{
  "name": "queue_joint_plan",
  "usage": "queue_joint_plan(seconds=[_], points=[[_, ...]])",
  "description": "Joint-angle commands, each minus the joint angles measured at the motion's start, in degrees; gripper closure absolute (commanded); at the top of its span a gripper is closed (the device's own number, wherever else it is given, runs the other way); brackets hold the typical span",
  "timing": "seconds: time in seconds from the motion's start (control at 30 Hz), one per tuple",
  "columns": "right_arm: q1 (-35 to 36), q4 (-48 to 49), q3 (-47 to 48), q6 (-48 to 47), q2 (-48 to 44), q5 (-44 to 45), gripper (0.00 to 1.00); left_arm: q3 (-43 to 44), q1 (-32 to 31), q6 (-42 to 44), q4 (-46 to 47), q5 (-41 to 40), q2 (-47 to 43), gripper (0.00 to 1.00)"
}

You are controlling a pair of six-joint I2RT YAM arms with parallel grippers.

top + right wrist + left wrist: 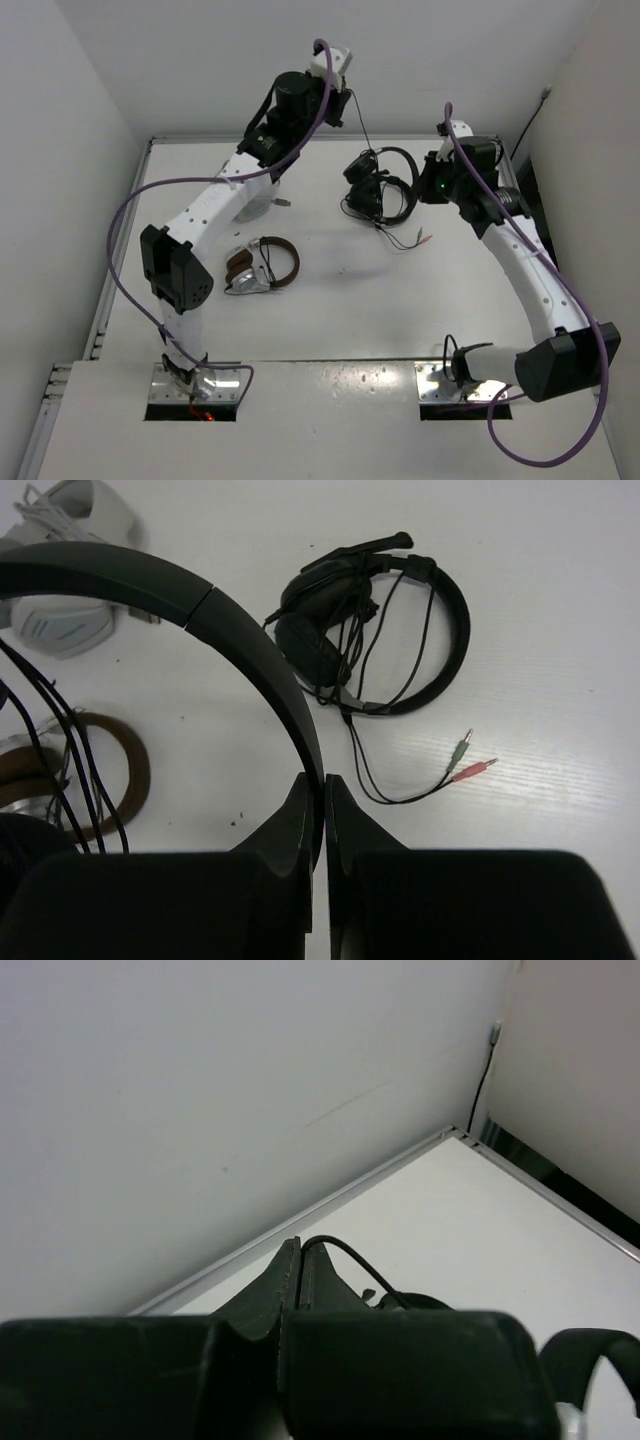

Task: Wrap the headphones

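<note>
Right gripper point(320, 786): jaws closed on the thin headband of the headphones point(140, 578), held off the table, right of centre in the overhead frame. Band arcs away toward the upper left of the wrist frame.

Left gripper point(299, 1254): also closed, pinching the cable point(345, 1246), high at top centre of the overhead frame. From there the cable runs down and slightly right to the headphones, near-vertical in frame.

Judgement: winding turns on this line. Left arm carries the cable, right arm is nearer the band.

Bulkier headset point(310, 650) with coloured plugs lies on the table beneath; possible snag.
</note>
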Motion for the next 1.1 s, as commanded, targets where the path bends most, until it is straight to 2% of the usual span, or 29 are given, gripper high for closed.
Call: queue_joint_plan(seconds=[0.0, 0.2, 0.3, 0.43, 0.53, 0.8, 0.93, 1.07], points=[[-1.8, 0.7, 0.7, -0.3, -2.4, -7.1, 1.0, 1.3, 3.2, -4.5, 1.0, 5.1, 0.5, 1.0], [-5.6, -1.3, 3.2, 2.6, -1.3, -18.1, 1.0, -4.5, 8.3, -10.4, 1.0, 24.9, 1.2, 1.0], [-8.3, -1.3, 4.6, 6.8, 0.2, -24.7, 1.0, -13.6, 10.3, -16.6, 6.5, 33.3, -0.2, 1.0], [-8.3, -0.7, 5.7, 9.2, 1.5, -28.3, 1.0, -21.5, 10.3, -23.8, 10.0, 43.2, -0.8, 1.0], [-8.3, -0.7, 6.3, 10.8, 2.7, -27.8, 1.0, -25.7, 9.7, -30.4, 13.8, 49.1, -2.0, 1.0], [-7.8, -2.5, 5.7, 13.9, 2.8, -16.6, 1.0, -43.8, 7.9, -47.7, 27.3, 52.0, -9.4, 1.0], [-6.6, -3.6, 4.7, 15.0, 2.2, -10.6, 1.0, -48.2, 6.9, -52.2, 29.5, 51.5, -12.0, 1.0], [-6.1, -5.0, 3.5, 15.6, 2.7, -8.6, 1.0, -53.7, 4.8, -54.8, 29.5, 51.5, -14.0, 1.0]])
